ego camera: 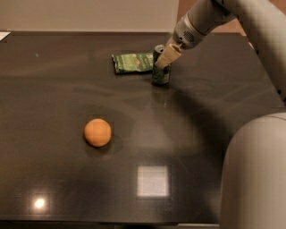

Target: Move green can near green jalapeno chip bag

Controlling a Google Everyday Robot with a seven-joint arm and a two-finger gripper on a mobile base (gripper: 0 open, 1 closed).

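The green can (160, 72) stands upright on the dark table (201, 116) at the back, just right of the green jalapeno chip bag (132, 62), which lies flat. The can's left side is almost touching the bag's right end. My gripper (164, 60) reaches down from the upper right and is opening at the top of the can. One pale finger (169, 54) lies across the can's upper right side, and the other is hidden behind the can.
A round orange fruit (97, 132) sits at the middle left of the table. My arm's grey elbow (254, 174) fills the lower right corner. The table's far edge meets a pale wall (89, 13).
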